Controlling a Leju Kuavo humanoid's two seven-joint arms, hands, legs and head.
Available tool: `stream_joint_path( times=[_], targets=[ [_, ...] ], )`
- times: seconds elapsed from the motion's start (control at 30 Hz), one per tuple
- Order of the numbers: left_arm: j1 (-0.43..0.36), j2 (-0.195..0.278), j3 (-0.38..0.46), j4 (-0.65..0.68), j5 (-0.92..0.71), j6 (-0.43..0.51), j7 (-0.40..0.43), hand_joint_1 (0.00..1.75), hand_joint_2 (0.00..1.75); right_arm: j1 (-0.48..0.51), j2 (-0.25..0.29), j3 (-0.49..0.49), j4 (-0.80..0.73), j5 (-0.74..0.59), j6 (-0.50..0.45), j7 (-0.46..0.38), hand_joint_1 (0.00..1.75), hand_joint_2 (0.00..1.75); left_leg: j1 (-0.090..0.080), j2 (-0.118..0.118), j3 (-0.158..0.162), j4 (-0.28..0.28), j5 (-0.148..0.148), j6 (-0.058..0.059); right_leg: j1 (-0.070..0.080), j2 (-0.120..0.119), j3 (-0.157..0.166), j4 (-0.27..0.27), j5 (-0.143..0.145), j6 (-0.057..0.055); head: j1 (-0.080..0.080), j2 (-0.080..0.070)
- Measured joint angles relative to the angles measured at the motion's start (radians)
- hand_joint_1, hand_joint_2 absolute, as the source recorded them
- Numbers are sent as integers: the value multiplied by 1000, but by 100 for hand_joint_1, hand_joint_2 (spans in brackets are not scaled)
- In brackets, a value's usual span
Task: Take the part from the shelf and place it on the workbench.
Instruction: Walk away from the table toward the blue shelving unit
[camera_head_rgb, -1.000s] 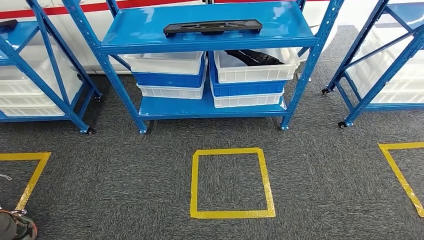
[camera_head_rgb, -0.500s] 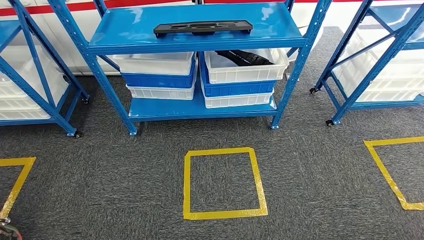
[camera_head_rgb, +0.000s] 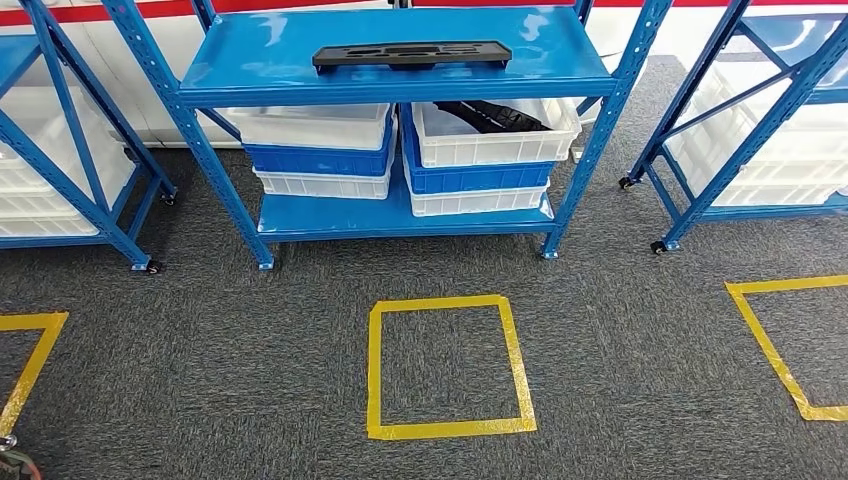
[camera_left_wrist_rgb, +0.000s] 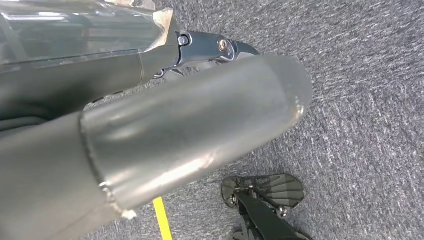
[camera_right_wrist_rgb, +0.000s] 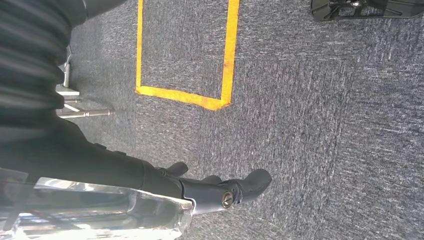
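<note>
A long flat black part (camera_head_rgb: 410, 55) lies on the top board of the blue shelf (camera_head_rgb: 250, 60) straight ahead in the head view. Another dark part (camera_head_rgb: 490, 115) rests in the white bin (camera_head_rgb: 500, 145) one level down on the right. My left hand (camera_left_wrist_rgb: 190, 115) hangs over the grey carpet, its thick thumb and dark fingers (camera_left_wrist_rgb: 210, 47) holding nothing. My right hand (camera_right_wrist_rgb: 220, 192) also hangs low above the carpet, fingers (camera_right_wrist_rgb: 255, 181) stretched out and empty. Both hands are far from the shelf.
Stacked white and blue bins (camera_head_rgb: 320, 150) fill the lower shelf. More blue racks stand at the left (camera_head_rgb: 70, 150) and right (camera_head_rgb: 740, 110). A yellow tape square (camera_head_rgb: 372, 370) marks the carpet before the middle shelf, with others at the left (camera_head_rgb: 25, 370) and right (camera_head_rgb: 770, 345).
The whole picture has shifted a little to the left, so the camera has moved. The part and bins lie as before.
</note>
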Motion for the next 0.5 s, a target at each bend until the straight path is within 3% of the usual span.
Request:
stream_joint_path(
  times=[0.1, 0.17, 0.27, 0.3, 0.33, 0.37, 0.43, 0.47, 0.5],
  targets=[
    [-2, 1, 2, 0, -8, 6, -2, 0, 0, 0, 2, 0, 0, -2, 0, 0, 0, 175, 2, 2, 6, -13, 8, 22, -7, 0, 6, -11, 6, 16, -1, 0],
    [-3, 0, 1, 0, -10, 7, -3, 0, 0, -1, 0, 0, 0, -3, 0, 0, 0, 175, 10, 7, 24, -47, 24, 34, -2, -8, -7, 16, -8, 19, 2, 0],
    [-4, -2, 2, 0, -12, 7, -4, 0, 0, -1, -3, 0, 0, -5, 0, 0, 0, 175, 14, 16, 33, -63, 30, 39, -5, -17, -93, 185, -80, 14, 5, 0],
    [-4, -3, 2, 0, -13, 8, -4, 0, 0, 0, -3, 0, 0, -6, 0, 0, 0, 175, 15, 17, 33, -63, 28, 37, -9, -18, -118, 233, -94, 18, 5, 0],
    [-4, -3, 2, 0, -13, 9, -4, 0, 0, 2, -3, 0, 0, -7, 0, 0, 0, 175, 17, 18, 34, -62, 26, 33, -14, -19, -126, 249, -94, 27, 5, 0],
    [-4, -3, 2, 0, -13, 10, -4, 0, 0, 3, -4, 0, 0, -8, 0, 0, 0, 175, 21, 18, 35, -60, 24, 28, -20, -21, -114, 226, -78, 39, 4, 0],
    [-4, -2, 2, 0, -13, 10, -4, 0, 0, 3, -4, 0, 0, -8, 0, 1, 0, 175, 29, 19, 36, -46, 12, 8, -34, -31, -48, 100, -28, 67, 6, 0],
    [-4, -1, 2, 0, -13, 10, -4, 0, 0, 2, -4, 0, 0, -8, 0, 1, 0, 175, 32, 19, 35, -35, 3, -5, -36, -32, -20, 47, -12, 71, 8, 0],
    [-4, 0, 2, 0, -13, 10, -5, 0, 0, 1, -2, 0, 0, -8, 0, 1, 0, 175, 32, 19, 34, -26, -6, -15, -37, -32, -2, 14, -6, 66, 9, 0]
  ],
)
